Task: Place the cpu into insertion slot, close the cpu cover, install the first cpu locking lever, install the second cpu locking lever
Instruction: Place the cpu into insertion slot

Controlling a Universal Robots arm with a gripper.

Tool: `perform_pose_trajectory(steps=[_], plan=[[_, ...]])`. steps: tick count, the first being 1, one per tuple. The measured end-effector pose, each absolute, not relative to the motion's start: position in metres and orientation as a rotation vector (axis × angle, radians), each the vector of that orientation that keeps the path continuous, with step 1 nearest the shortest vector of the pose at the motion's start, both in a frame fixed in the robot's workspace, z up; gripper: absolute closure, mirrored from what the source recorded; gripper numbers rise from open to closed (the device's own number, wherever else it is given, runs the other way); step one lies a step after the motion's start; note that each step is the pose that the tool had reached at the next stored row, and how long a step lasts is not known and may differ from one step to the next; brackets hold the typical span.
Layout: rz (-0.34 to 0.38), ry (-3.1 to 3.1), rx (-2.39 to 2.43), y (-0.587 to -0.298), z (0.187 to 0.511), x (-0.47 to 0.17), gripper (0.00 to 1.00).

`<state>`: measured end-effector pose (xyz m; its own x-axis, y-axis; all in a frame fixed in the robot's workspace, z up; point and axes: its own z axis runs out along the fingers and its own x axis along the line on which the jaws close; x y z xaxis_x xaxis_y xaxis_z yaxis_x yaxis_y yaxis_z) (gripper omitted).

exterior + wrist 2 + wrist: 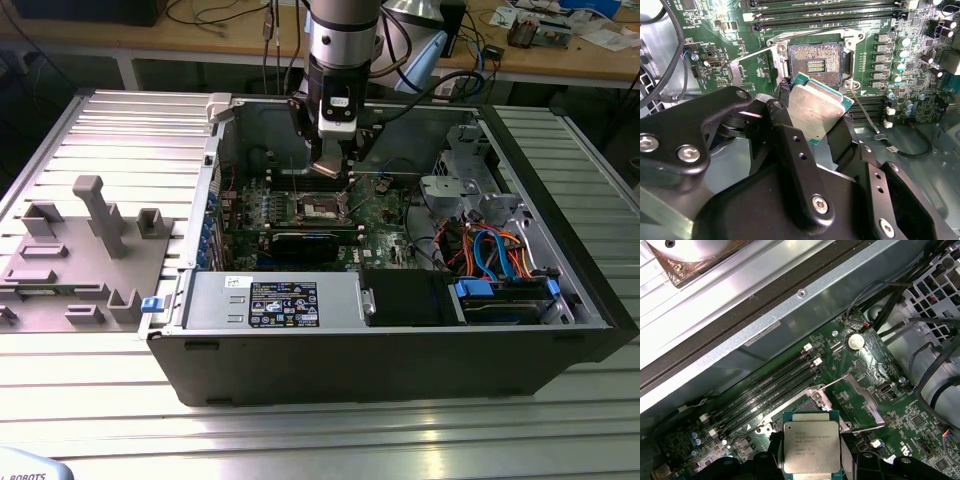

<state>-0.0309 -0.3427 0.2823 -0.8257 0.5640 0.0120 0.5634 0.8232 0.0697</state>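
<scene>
Closed on the cpu (815,107) with the gripper (816,119), black fingers (784,102) pressed against two opposite edges of the chip. Held tilted in the second wrist view, silver-grey top facing up, green rim showing along the far edges. Hanging just above the near side of the insertion slot (813,63), not seated in it.

Directly past the chip: the insertion slot itself, uncovered, a dark contact field with a small gold patch at its middle and a silvery rim around it. Swung up and away at one side of the slot, the cpu cover (866,396), green board visible through its square opening. Beside the slot's other side, a thin metal lever (865,112), raised and slanting free of the rim.

Beyond the slot, long black memory slots (840,7) in parallel rows. All around the slot, the green circuit board (900,80), inside the open computer case (400,350).

Farthest from the slot, outside the case: a slatted metal table (300,440) and a grey fixture block (90,250).
</scene>
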Motion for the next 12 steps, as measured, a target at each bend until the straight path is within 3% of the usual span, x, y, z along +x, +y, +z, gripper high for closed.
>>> perform_pose_trajectory(steps=[12], plan=[[0.11, 2.983, 0.949, -0.3427, 0.2819, -0.0309, 0.45]])
